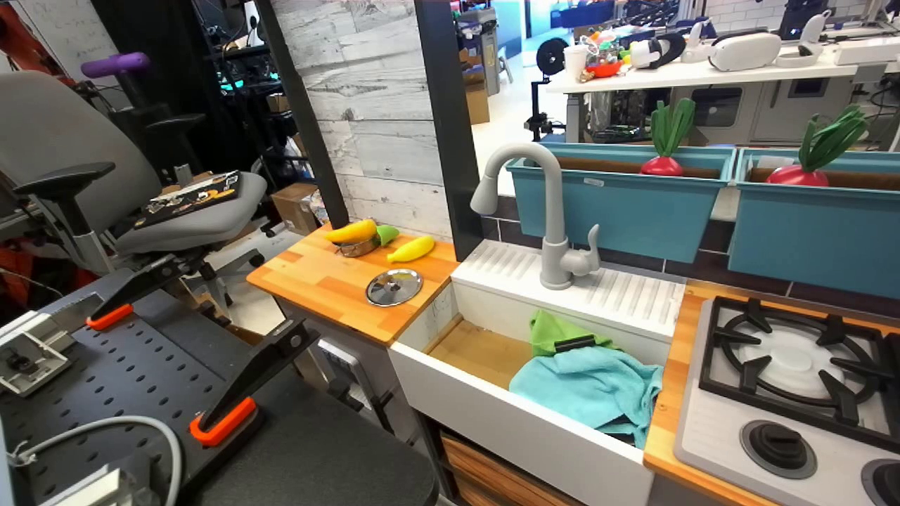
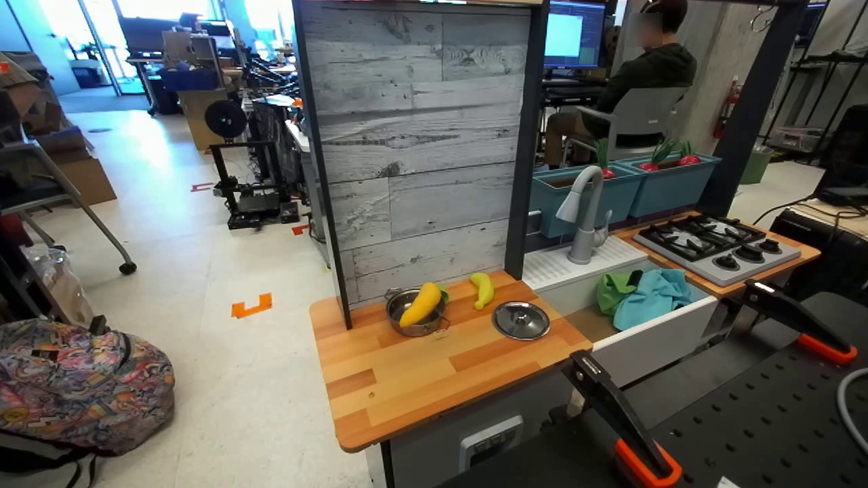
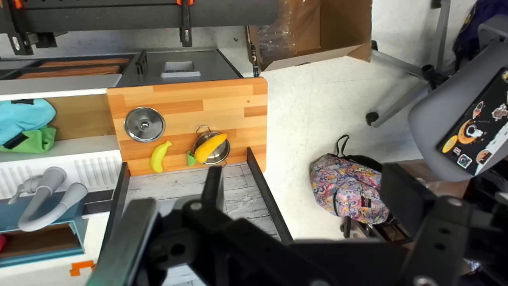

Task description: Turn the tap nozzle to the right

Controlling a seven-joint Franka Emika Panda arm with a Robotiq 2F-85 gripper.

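The tap nozzle (image 1: 554, 197) is a tall grey gooseneck spout standing on the white ribbed ledge behind the sink. In an exterior view its spout head hangs toward the wooden counter, with the side lever (image 1: 593, 246) on the opposite side of the base. It also shows in an exterior view (image 2: 587, 213) and at the left of the wrist view (image 3: 74, 194). My gripper (image 3: 307, 188) is open, its black fingers wide apart with nothing between them. It is high above the kitchen, well away from the tap. The gripper is out of view in both exterior views.
The sink (image 1: 513, 422) holds a blue cloth (image 1: 590, 383) and a green cloth (image 1: 562, 330). Teal planters (image 1: 626, 211) stand behind the tap, and a dark post (image 1: 450, 140) with a wood panel beside it. A lid (image 1: 394, 287), pot and toy fruit sit on the counter; a stove (image 1: 710, 422) is opposite.
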